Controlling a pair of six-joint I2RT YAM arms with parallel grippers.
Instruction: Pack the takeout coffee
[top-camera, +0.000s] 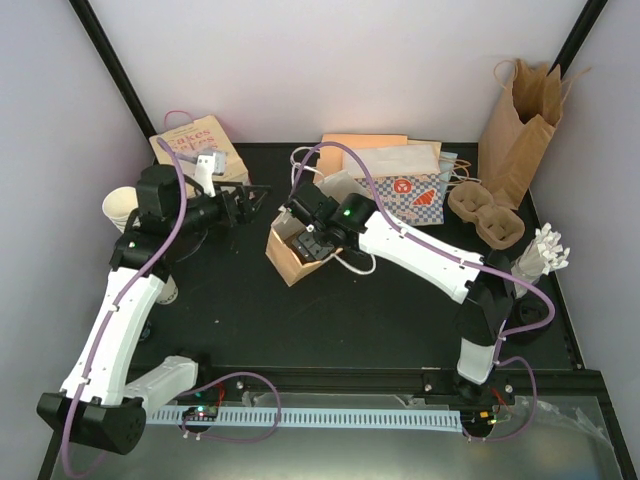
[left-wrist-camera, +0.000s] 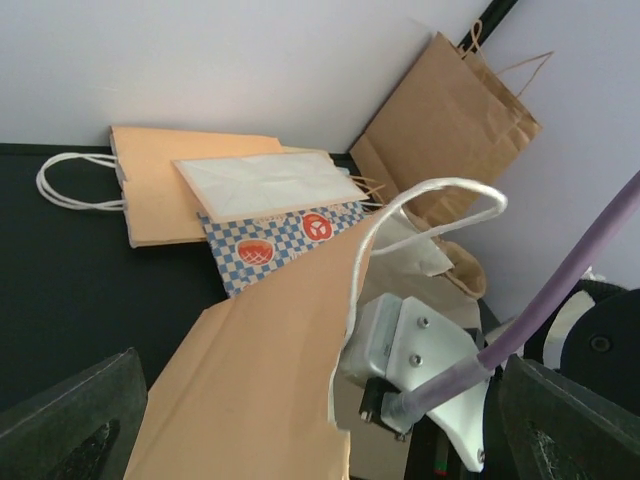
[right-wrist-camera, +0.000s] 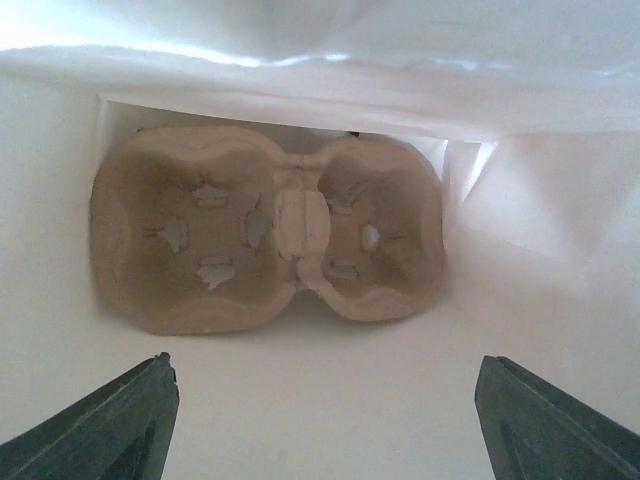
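Reaching down into the open kraft bag (top-camera: 283, 258) at table centre with the right gripper (right-wrist-camera: 325, 365): spread wide, gripping nothing, hovering over the pulp cup carrier (right-wrist-camera: 265, 235) lying flat on the white bag floor, both wells empty. Same for the left gripper (left-wrist-camera: 320, 365): gaping, closed on nothing, with the bag wall just ahead (touching or not, cannot tell).

Cannot pick out the takeout coffee for certain: no black-lidded cup shown plainly in any view, and none in the carrier. Only a cream cup (top-camera: 118, 207) at 9 o'clock, half hidden behind the left arm, apparently lidless (so probably not the one).

Expect something light if empty, top-heavy and sloshing if filled; thin paper wall, easily dented; smooth lid, liable to pop off under a hard pinch. Better to grip the wall at mid-height, below the lid rim, gently, keeping upright, then lower straight into a well.

For room: black table (top-camera: 330, 320) open from 4 through 8 o'clock, crowded along the back. Tall brown bag (top-camera: 520, 120) standing at 2 o'clock, flat bags (top-camera: 365, 145) at 12, printed bag (top-camera: 195, 145) at 10, spare carrier (top-camera: 485, 215) between 2 and 3. Tightest spot, by the look of it: the narrow bag mouth with its floppy rim, already filled by the right wrist (needs clearing before any cup goes in).
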